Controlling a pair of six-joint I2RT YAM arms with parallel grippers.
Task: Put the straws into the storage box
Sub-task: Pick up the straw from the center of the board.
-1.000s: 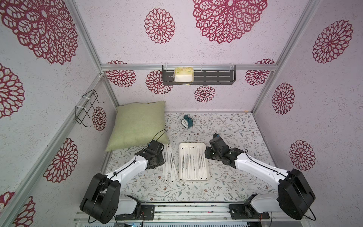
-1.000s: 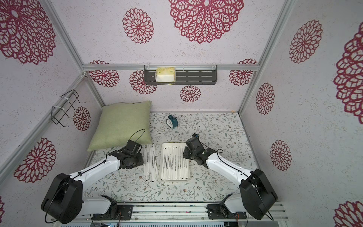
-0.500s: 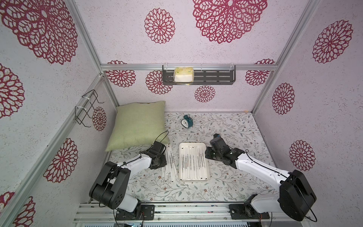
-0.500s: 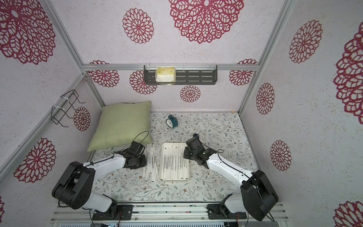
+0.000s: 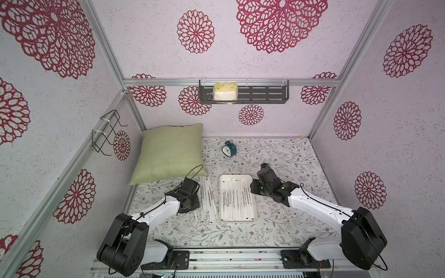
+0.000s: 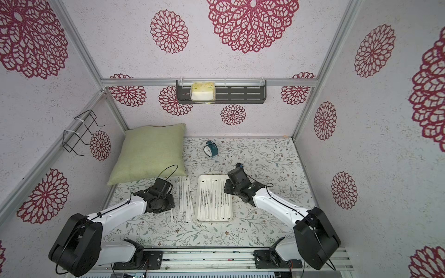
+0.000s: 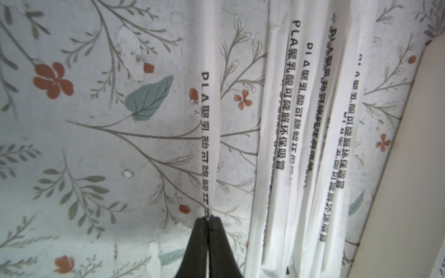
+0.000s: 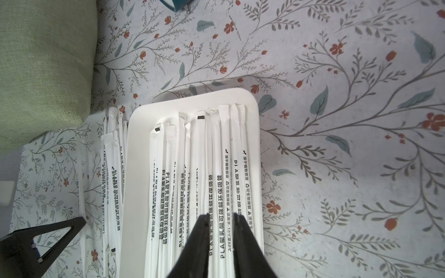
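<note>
We find most straws [image 5: 237, 197] in storage box [image 5: 236, 176], several beside it; L gripper [image 7: 209, 217] pinches one loose straw [image 7: 211, 120]; R gripper [image 8: 220, 216] above box, slightly agape, empty.

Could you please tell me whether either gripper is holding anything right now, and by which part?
The left gripper pinches one loose straw along its printed stretch; the right gripper, jaws slightly apart, holds nothing.
</note>
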